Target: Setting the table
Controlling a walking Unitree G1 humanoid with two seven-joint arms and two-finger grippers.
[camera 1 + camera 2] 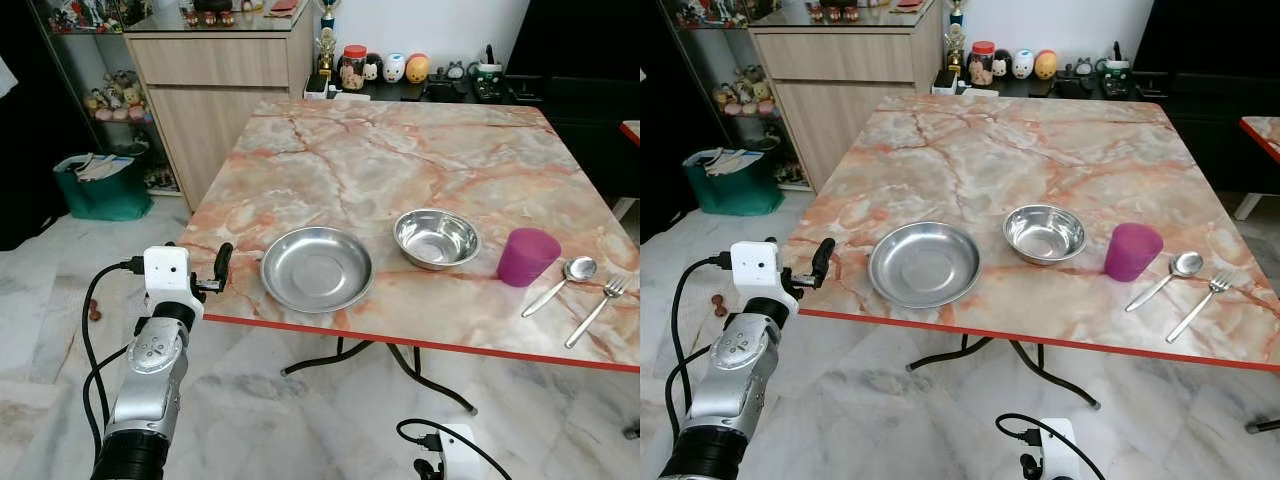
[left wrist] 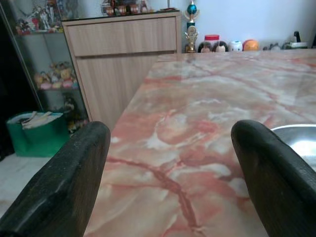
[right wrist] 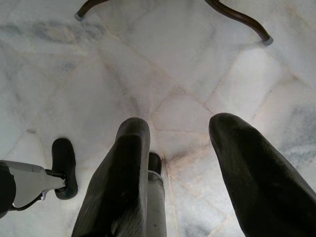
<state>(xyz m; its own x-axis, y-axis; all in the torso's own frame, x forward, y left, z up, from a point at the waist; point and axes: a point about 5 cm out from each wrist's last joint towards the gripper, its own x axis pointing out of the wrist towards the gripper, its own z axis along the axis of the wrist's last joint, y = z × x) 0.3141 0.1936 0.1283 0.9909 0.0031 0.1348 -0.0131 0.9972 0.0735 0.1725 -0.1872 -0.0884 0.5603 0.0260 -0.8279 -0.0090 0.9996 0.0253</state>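
On the worktop, a plate is set at 9 o'clock of the bowl, a cup at 3 o'clock.

Left arm: I have it raised and reaching forward — silver forearm angled up, white wrist camera on top.
Left gripper: at the table's near left edge, a little above the tabletop; fingers spread wide with nothing between them.
Right arm: hanging low below the table edge — only the white wrist block is visible from my head cameras.
Right gripper: pointed down at the floor, fingers parted, empty.
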